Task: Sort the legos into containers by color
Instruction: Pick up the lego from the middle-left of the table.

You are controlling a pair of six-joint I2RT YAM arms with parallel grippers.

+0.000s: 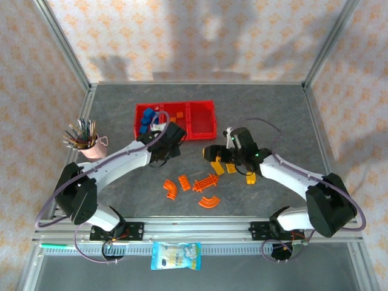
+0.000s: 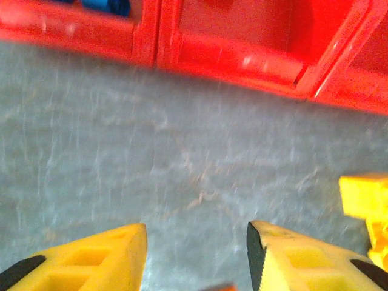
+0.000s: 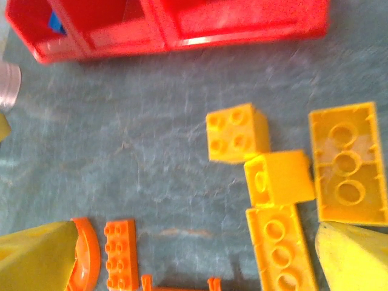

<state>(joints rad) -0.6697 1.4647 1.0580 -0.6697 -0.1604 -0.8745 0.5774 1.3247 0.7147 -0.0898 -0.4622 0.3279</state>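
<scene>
left arm (image 1: 115,167): white links with a dark wrist. It swings from the near-left base in toward mid-counter, and the wrist sits right at the near wall of the red tray (image 1: 204,124).
left claw (image 2: 197,233): chunky yellow fingers (image 2: 115,257) apart, with bare grey counter (image 1: 273,109) between the tips. Nothing clamped that I can see. There's a sliver of orange at the very bottom edge between them, can't tell what it is.
right arm (image 1: 285,173): comes off the near-right base and leans left toward mid-counter, wrist low over the yellow legos.
right claw (image 3: 194,227): spread wide, nothing in it, hanging over the loose bricks.
red tray: glossy opaque plastic, three square bins in a row with low walls, far-middle of the counter. There are blue bricks (image 1: 145,121) in the left bin and a few orange bits (image 1: 179,114) in the middle one.
yellow legos: loose on the counter, near of the tray's right end and all just beside each other. There's a four-stud square brick (image 3: 236,133), a blocky brick (image 3: 280,176) tipped on its side, and two long bricks (image 3: 348,163) flipped hollow side up with the round tubes showing.
orange legos: near-middle of the counter. There's a curved arc (image 1: 209,202), a second curve (image 1: 171,189), a small studded plate (image 1: 183,182) and a long strip (image 1: 206,182).
counter: dull grey, stone-like veining.
pink cup (image 1: 92,148): stuffed with pens, at the left edge.
</scene>
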